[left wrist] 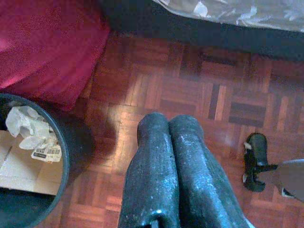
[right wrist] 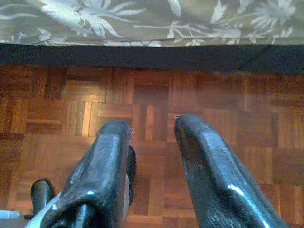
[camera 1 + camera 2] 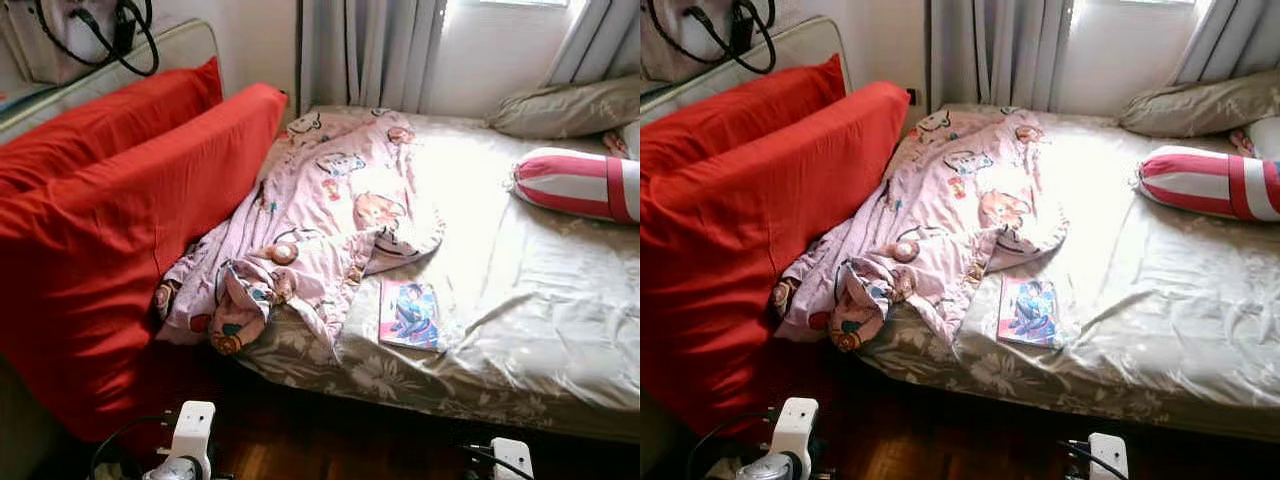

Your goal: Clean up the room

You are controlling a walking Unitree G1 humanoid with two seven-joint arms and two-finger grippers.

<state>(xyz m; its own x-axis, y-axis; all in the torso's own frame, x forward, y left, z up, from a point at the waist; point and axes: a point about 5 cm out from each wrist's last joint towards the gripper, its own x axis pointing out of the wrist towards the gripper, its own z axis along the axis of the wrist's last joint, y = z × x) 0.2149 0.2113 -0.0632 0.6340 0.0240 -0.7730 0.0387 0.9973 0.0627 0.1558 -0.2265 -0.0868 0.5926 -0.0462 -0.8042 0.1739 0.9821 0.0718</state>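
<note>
- Bed (image 3: 560, 330) fills most of what I see ahead; its near edge runs across in front of me, parquet floor (image 2: 156, 95) between it and my arms.
- Two red cushions (image 3: 110, 230) lean against the bed's left side, upright on edge, well to my left.
- Pink printed blanket (image 3: 320, 220) lies crumpled along the bed's left half — long axis from the far left corner by the curtain down to the near edge, where a bunched end hangs over, touching the cushions.
- Striped bolster (image 3: 580, 185) sits at the bed's right edge, a grey pillow (image 3: 565, 108) behind it at the far right corner.
- Magazine (image 3: 410, 315) — flat on the sheet just beside the blanket's lower fold, close to the near edge, long axis pointing away from me. My judgement: the likeliest loose item to tidy first.
- Bin (image 1: 33, 166), black, paper scraps inside, stands on the floor by the cushions' foot, near my left side.
- Left gripper (image 1: 168, 126) hangs over the floor, fingers pressed together, holding nothing.
- Right gripper (image 2: 152, 126) hangs just short of the bed's near edge, fingers parted, empty.
- The relation that matters: the magazine lies ahead of and below both pincers, roughly between them. I can't tell which is nearer; either must move over the near edge to reach it.
</note>
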